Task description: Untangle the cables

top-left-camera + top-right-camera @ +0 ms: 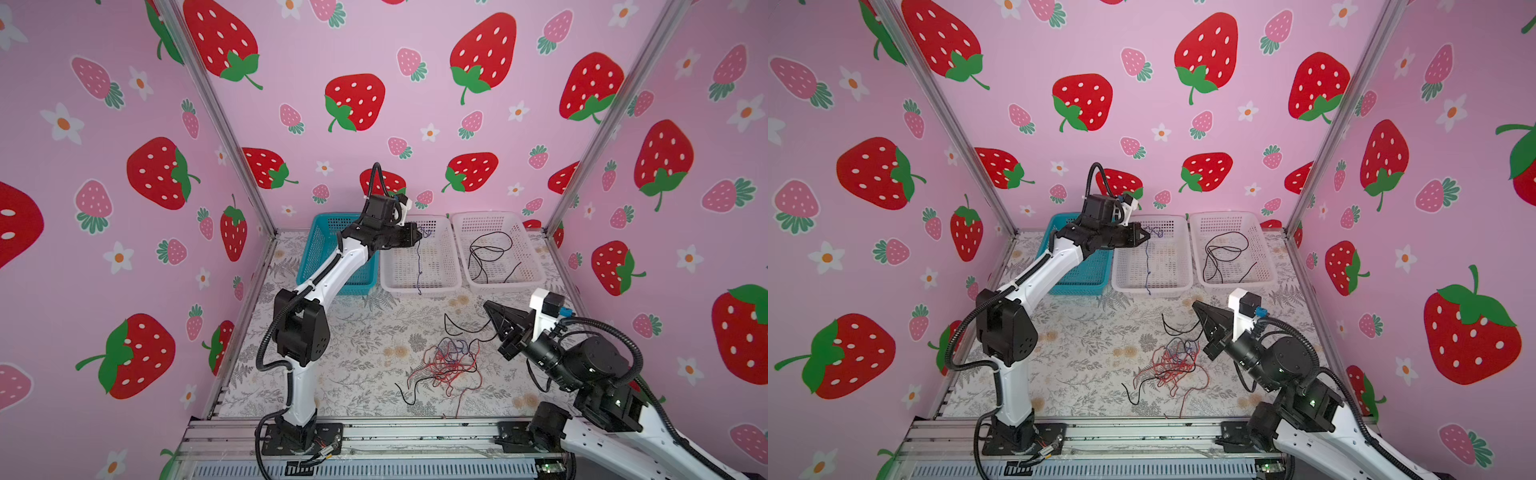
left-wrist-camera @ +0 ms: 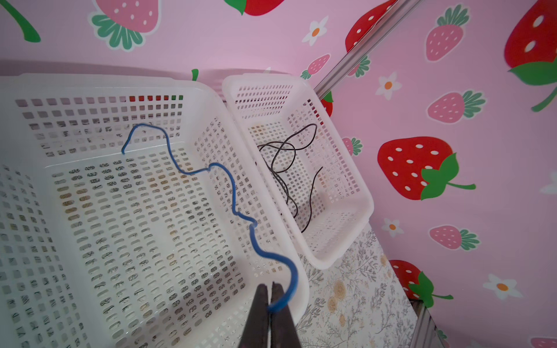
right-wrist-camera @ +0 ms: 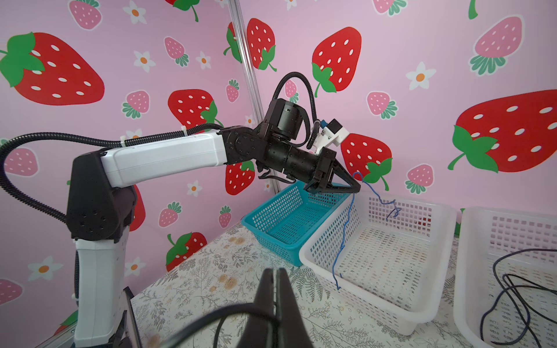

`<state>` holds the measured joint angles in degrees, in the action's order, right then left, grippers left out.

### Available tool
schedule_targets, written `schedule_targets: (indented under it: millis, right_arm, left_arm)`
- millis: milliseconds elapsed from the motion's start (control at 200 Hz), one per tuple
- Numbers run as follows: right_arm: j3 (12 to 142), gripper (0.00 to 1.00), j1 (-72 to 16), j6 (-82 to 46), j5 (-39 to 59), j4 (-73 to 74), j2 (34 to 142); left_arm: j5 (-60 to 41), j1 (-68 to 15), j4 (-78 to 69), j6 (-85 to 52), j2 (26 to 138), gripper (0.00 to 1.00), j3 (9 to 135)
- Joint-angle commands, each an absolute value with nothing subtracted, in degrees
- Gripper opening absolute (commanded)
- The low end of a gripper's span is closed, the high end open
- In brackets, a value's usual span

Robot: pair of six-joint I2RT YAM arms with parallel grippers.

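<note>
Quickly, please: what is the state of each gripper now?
Left gripper: closed, holding the thin blue cable.
Right gripper: closed, holding the thin black cable.

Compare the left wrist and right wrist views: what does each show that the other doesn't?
Left wrist only: the end white basket whole, with its coiled black cable uncropped. Right wrist only: the teal basket, the left arm, the shut right tool. Both: the left tool shut on the blue cable, which dangles over the middle white basket.
</note>
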<state>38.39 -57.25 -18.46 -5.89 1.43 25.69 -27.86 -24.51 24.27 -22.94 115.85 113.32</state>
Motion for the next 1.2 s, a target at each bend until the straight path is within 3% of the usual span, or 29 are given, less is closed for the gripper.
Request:
schedule_targets:
  millis: [0,200,880,1196]
  right_arm:
    - [38.6,0.00,-57.1,-19.4,-4.8,2.0,24.9]
    - [38.1,0.00,-57.0,-19.1,-3.9,2.0,25.8]
    - [37.1,0.00,-57.0,-19.9,-3.3,1.8,26.4]
    - [36.8,0.00,-57.0,-21.2,-2.1,3.6,28.0]
  left_arm:
    - [-36.5,-23.0,24.9,-29.4,116.1,0.00,120.6]
    - [-45.3,-22.8,31.7,-35.6,121.4,0.00,126.8]
    - [-45.7,-24.3,39.6,-32.1,105.6,0.00,106.0]
    - [-41.4,-23.1,45.2,-33.9,108.4,0.00,119.7]
